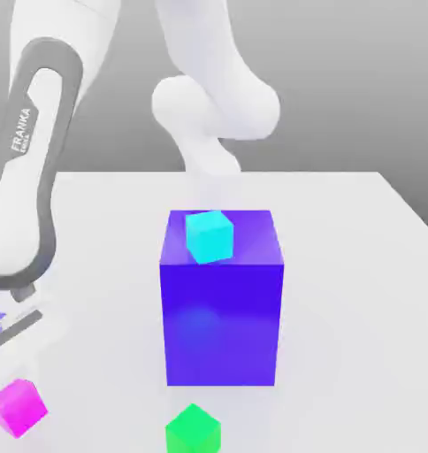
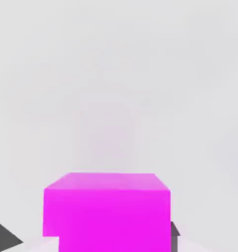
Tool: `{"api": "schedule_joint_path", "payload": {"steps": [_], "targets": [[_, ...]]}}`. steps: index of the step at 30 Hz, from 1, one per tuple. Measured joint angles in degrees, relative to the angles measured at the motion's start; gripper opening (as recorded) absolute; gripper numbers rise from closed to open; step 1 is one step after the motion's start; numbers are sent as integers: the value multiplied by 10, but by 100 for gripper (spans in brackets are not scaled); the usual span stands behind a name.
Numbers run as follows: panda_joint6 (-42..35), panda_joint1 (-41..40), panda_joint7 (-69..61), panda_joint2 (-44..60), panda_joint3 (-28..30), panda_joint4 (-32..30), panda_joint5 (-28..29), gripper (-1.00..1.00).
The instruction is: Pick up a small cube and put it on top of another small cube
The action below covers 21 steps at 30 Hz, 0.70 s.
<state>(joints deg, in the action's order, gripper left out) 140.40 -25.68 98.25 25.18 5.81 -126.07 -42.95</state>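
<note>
The magenta cube [image 2: 107,211] is cut off by the hand view's edge, so its base is not seen. The green cube [image 1: 193,431] is clipped by the exterior view's lower edge. Part of the blue block's [image 1: 222,310] top is hidden behind the cyan cube [image 1: 209,235]. The arm [image 1: 32,159] is cropped at the exterior view's left and top.

Bright, even, diffuse simulator lighting; shadows faint.
A soft sheen is seen on the blue block's [image 1: 221,310] front face. A pale pink reflection is cast on the white table [image 2: 121,74] beyond the magenta cube [image 2: 108,211]. Slight softness throughout.
</note>
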Motion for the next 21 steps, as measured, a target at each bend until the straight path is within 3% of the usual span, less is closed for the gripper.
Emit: {"api": "schedule_joint_path", "payload": {"steps": [21], "targets": [[-64,-57,-585,-107,-118,-11,-102,-100]]}}
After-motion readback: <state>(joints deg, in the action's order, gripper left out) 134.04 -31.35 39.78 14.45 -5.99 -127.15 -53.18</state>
